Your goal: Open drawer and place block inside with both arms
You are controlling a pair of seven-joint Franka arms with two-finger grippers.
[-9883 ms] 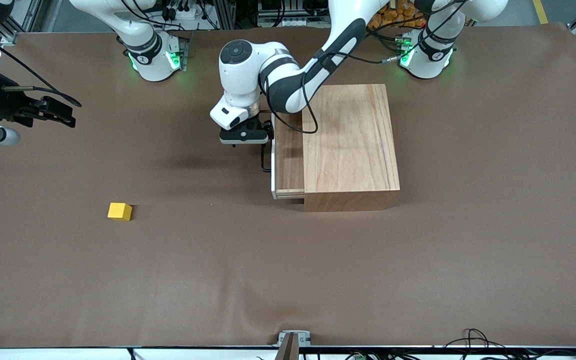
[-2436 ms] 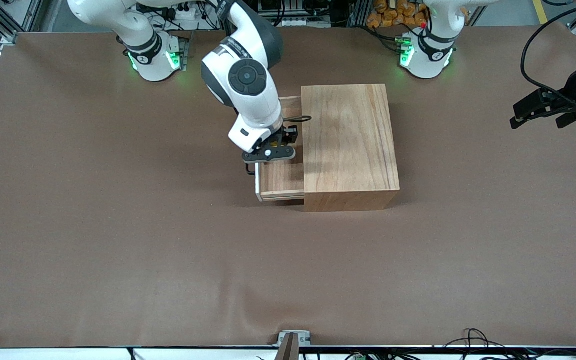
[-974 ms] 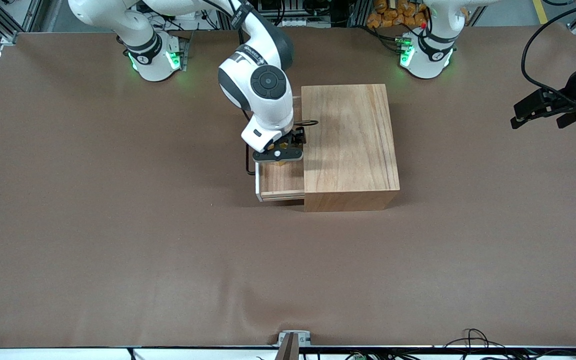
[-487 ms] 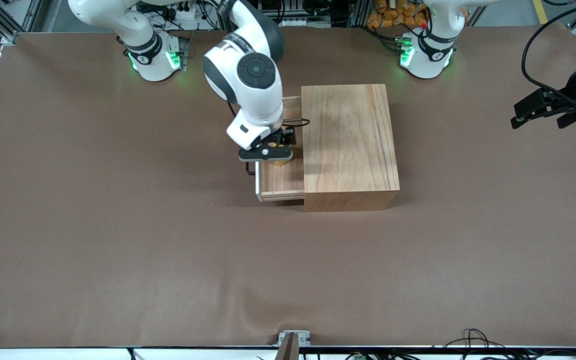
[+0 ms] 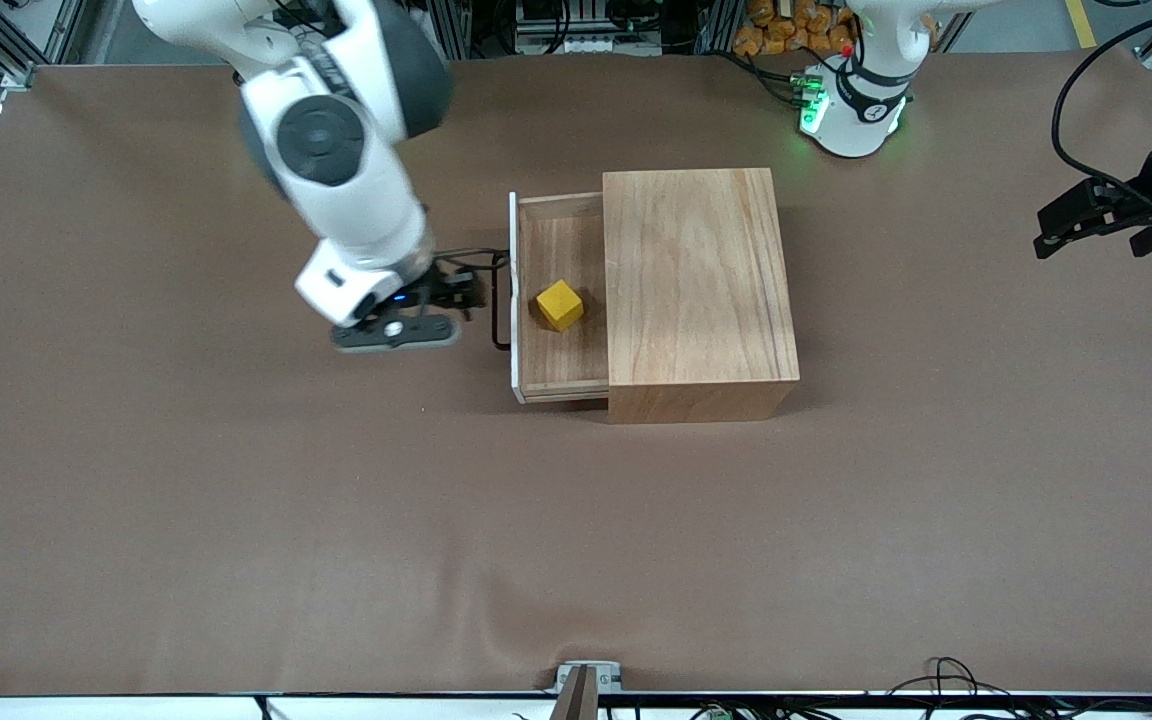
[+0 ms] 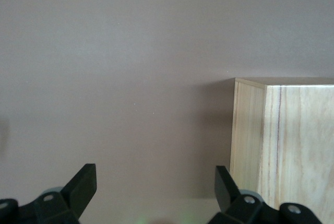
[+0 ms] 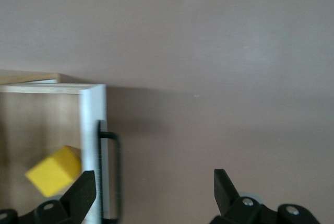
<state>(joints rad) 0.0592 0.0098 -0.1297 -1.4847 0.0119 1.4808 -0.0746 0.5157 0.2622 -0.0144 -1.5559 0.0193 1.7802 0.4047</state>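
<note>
block (image 5: 560, 304) in open drawer (image 5: 561, 370); right gripper (image 5: 396, 330) spread, empty; left gripper (image 5: 1101, 222) spread, waiting

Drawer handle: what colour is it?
Black, on the drawer front; the handle shows best in the right wrist view.

One block (image 5: 560, 304), one drawer (image 5: 561, 365), two arms (image 5: 341, 190).

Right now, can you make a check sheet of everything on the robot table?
Surface: brown cloth-covered table, slightly wrinkled.
Job's things: small yellow cube lies inside the pulled-out light-wood drawer of the box-shaped wooden cabinet.
Clutter: nothing seen.
Grippers: right end effector open, empty, over the table in front of the drawer; left end effector open, waiting at its end.
Cables: black wires at the table's edges.
Surroundings: metal framing.
</note>
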